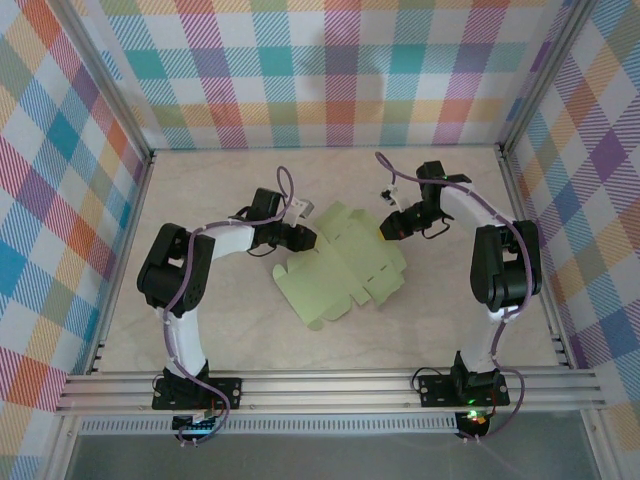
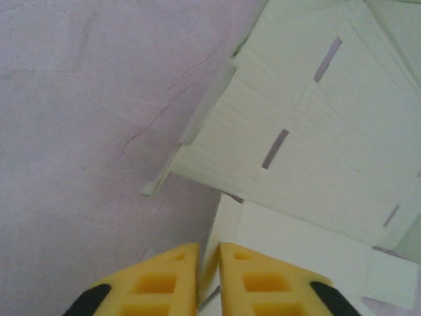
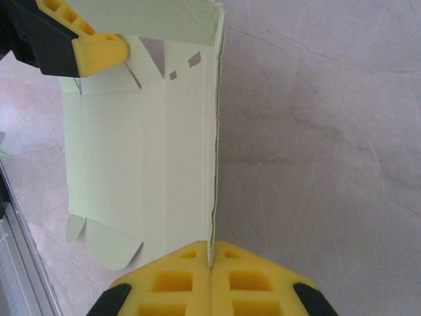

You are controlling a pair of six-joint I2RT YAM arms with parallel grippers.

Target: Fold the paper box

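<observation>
Lying unfolded near the middle of the pale marbled surface (image 1: pixel 200 330), the paper box (image 1: pixel 345 270) is showing as a sage-green card cut-out with scalloped flaps (image 3: pixel 108 247) along its edges and narrow slots (image 2: pixel 275 149) cut through one panel. The left end effector (image 1: pixel 305 238) is reaching in at the sheet's far left edge, its yellow fingers (image 2: pixel 164 280) drawn almost together and closing around a thin rim of the card between them. The right end effector (image 1: pixel 388 228) is meeting the sheet at its far right edge, its fingers (image 3: pixel 256 280) pressed tight on the card, which is running edge-on into the seam between them in the right wrist view. Both arms are bending inward from their bases at the near aluminium rail (image 1: pixel 330 385), the cut-out sitting between them. Plaid-patterned walls (image 1: pixel 300 60) are enclosing the surface on three sides.
</observation>
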